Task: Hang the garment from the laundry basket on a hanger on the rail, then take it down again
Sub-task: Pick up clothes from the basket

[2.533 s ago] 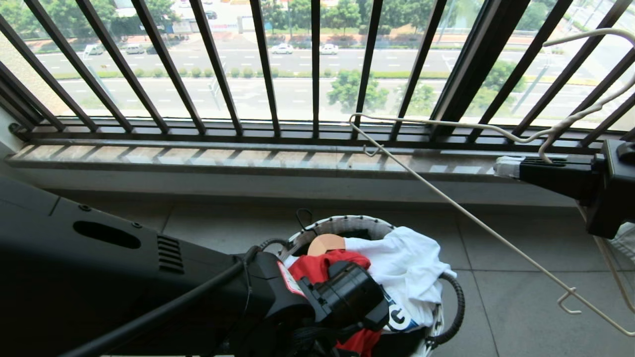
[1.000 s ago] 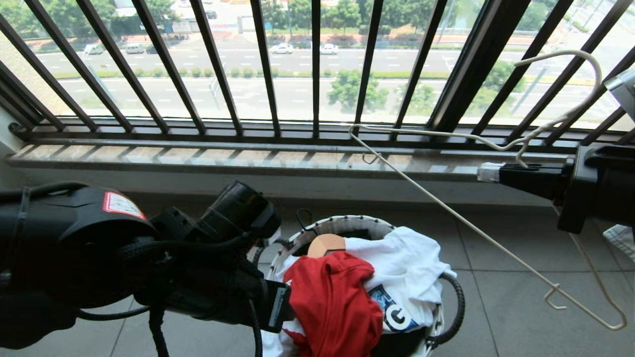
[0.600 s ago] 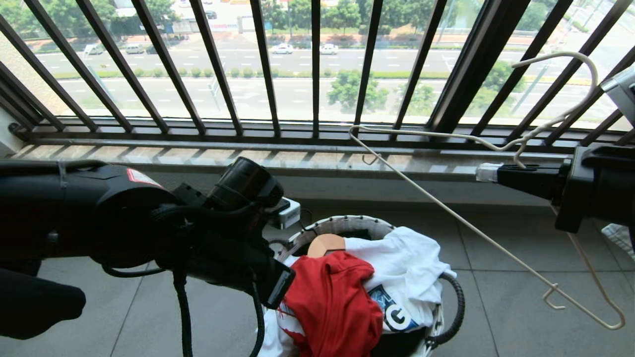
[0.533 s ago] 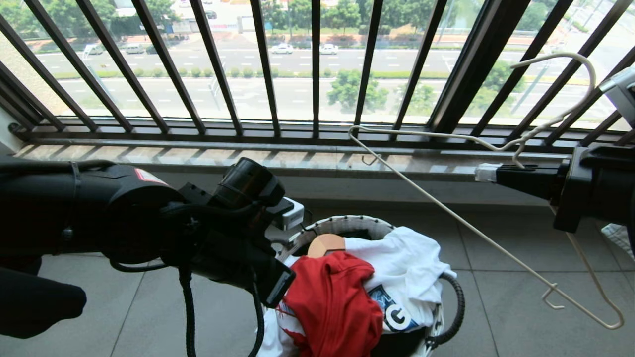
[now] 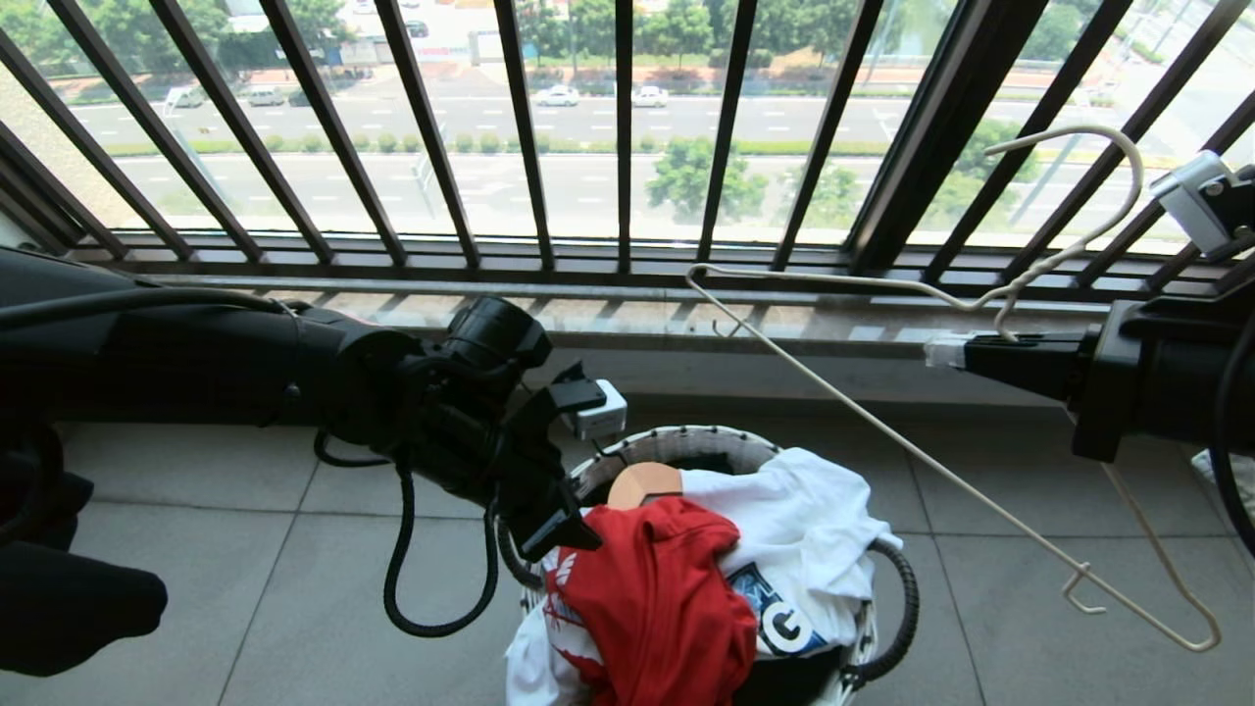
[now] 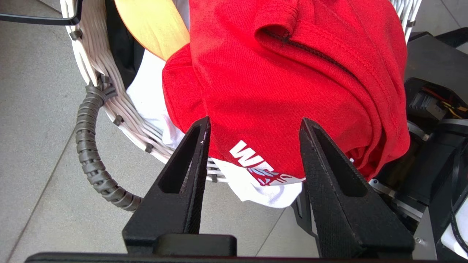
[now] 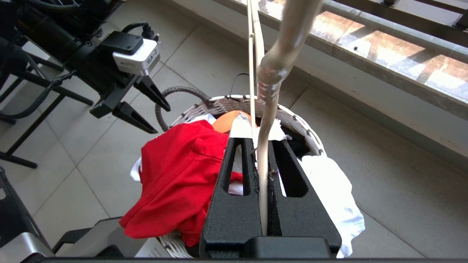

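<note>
The red garment (image 5: pixel 657 598) lies bunched on top of the pile in the white laundry basket (image 5: pixel 677 441), on the floor below the window. My left gripper (image 5: pixel 578 471) hovers at the basket's left rim, open, fingers straddling the shirt's lower fold without gripping it. The left wrist view shows the garment (image 6: pixel 278 73) with white print just beyond the left gripper (image 6: pixel 255 122). My right gripper (image 5: pixel 941 350) is shut on the neck of the off-white wire hanger (image 5: pixel 833 384), held in the air above and right of the basket. The rail is out of view.
A white printed T-shirt (image 5: pixel 804 529) and a wooden hanger end (image 5: pixel 642 483) share the basket. The dark barred window railing (image 5: pixel 623 137) and stone sill (image 5: pixel 608 314) stand behind it. Grey floor tiles (image 5: pixel 1000 608) lie around it, and a black stand (image 7: pixel 22 109) is on the left.
My left arm came up off the basket, swung out to the left and then forward to the basket's left rim. The red garment now lies uncovered. The hanger drifted slightly left.
</note>
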Robot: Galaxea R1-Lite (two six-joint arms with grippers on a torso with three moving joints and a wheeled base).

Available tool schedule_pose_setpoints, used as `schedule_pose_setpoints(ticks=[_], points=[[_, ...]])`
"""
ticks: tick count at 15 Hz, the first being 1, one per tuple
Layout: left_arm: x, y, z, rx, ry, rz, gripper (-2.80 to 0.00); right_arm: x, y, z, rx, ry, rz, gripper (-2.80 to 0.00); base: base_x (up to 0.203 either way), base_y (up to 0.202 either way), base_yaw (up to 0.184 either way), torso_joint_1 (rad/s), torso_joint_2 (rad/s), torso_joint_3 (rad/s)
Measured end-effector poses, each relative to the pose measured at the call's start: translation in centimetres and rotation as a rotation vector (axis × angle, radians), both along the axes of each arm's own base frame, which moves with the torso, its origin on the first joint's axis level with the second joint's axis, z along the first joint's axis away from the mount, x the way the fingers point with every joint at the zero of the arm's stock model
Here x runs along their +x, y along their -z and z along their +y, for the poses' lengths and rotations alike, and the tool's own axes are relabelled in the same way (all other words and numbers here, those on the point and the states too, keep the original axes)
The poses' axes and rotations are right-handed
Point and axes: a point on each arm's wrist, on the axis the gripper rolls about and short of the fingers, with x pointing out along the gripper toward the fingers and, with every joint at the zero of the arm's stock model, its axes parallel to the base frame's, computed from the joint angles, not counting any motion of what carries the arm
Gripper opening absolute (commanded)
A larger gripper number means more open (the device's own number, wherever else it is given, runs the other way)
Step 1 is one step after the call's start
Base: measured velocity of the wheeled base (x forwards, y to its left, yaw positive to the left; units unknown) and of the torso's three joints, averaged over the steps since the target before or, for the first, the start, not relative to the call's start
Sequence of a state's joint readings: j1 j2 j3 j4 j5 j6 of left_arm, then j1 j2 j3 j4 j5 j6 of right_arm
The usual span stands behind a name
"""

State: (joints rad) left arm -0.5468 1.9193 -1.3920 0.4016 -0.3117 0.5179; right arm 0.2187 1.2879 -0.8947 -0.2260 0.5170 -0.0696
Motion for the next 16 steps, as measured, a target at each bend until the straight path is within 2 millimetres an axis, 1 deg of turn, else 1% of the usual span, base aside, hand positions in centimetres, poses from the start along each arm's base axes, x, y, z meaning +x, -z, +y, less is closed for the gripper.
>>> schedule_pose_setpoints(ticks=[4, 8, 10, 16], points=[[3.2, 1.7, -1.5, -0.01, 0.034, -0.096, 0.0, 0.1, 0.1, 0.0, -0.001, 0.0, 0.003, -2.8, 0.0, 0.0, 0.0, 0.0, 0.0, 0.0], [4.5, 3.2, -2.4, 0.003, 0.04, -0.084, 0.0, 0.0, 0.0, 0.0, 0.0, 0.003, -0.001, -2.8, 0.0, 0.0, 0.0, 0.0, 0.0, 0.0], [4.7, 3.6, -2.9, 0.005, 0.045, -0.08, 0.0, 0.0, -0.1, 0.0, 0.0, 0.008, -0.005, -2.8, 0.0, 0.0, 0.0, 0.0, 0.0, 0.0], [3.9, 4.3, -4.3, 0.011, 0.077, -0.057, 0.0, -0.2, -0.4, -0.4, 0.002, 0.026, -0.017, -2.8, 0.0, 0.0, 0.0, 0.0, 0.0, 0.0]])
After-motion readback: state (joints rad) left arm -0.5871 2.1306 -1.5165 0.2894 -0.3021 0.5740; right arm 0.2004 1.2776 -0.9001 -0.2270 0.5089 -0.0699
